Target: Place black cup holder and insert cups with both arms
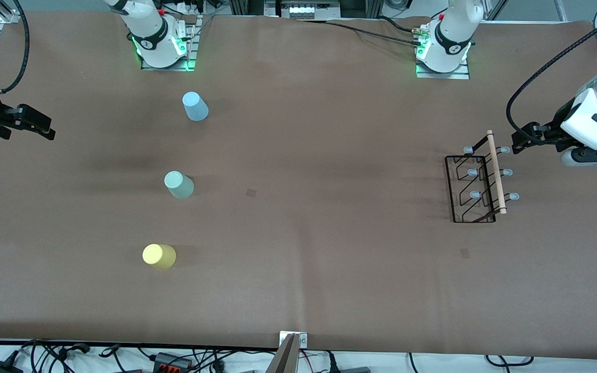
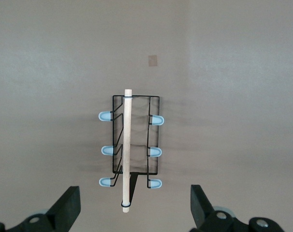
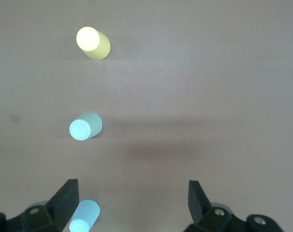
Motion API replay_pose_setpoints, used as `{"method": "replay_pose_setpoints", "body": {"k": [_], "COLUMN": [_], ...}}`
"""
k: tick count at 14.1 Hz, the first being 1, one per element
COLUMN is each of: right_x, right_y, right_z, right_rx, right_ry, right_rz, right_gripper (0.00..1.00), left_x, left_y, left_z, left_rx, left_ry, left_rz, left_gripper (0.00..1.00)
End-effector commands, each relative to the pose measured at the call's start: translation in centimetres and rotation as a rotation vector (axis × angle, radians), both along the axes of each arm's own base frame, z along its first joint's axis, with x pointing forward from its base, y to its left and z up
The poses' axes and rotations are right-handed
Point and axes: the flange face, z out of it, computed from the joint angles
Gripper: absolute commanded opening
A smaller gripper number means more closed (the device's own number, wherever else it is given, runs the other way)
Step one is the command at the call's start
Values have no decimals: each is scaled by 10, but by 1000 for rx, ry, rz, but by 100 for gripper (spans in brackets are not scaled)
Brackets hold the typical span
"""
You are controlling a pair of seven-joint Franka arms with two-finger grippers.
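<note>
Left gripper [image 2: 134,212]: fingers [image 2: 69,205] wide, empty, rack [image 2: 134,145] ahead; right gripper [image 3: 132,208]: fingers [image 3: 66,198] wide, empty, above cups [image 3: 86,126]

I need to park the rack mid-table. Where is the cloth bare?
Bare: the wide stretch between the black cup holder and the line of blue cup, green cup and yellow cup. Both hands, left hand and right hand, hang open over the table ends.

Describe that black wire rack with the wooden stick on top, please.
The black cup holder is a thin black wire frame with a rectangular base, a pale wooden rod along its top and six grey-blue tipped pegs, three per side. It stands upright on the brown table toward the left arm's end, with no cups on it and nothing gripping it.
</note>
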Motion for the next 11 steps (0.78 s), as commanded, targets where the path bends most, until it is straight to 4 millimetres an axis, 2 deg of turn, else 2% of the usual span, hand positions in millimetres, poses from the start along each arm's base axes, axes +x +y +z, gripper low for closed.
{"method": "replay_pose_setpoints", "body": {"k": [1, 4, 6, 9, 11], "right_x": [-9, -9, -8, -8, -6], "right_y": [-2, -1, -1, -1, 0], "right_z": [-1, 0, 0, -3, -6], "right_rx": [-1, -1, -2, -1, -4], "right_ry": [3, 0, -1, 4, 7], "right_rz": [-13, -11, -11, -11, -8], "right_gripper": [100, 100, 100, 100, 100], "left_x": [-3, 1, 7, 14, 11], "left_y": [2, -4, -4, 6, 10], "left_z": [0, -12, -29, -66, -98], "left_rx": [-11, -1, 0, 1, 62], "left_ry": [-7, 14, 43, 63, 43], "left_rz": [8, -6, -10, 0, -63], "left_gripper": [100, 100, 100, 100, 100]}}
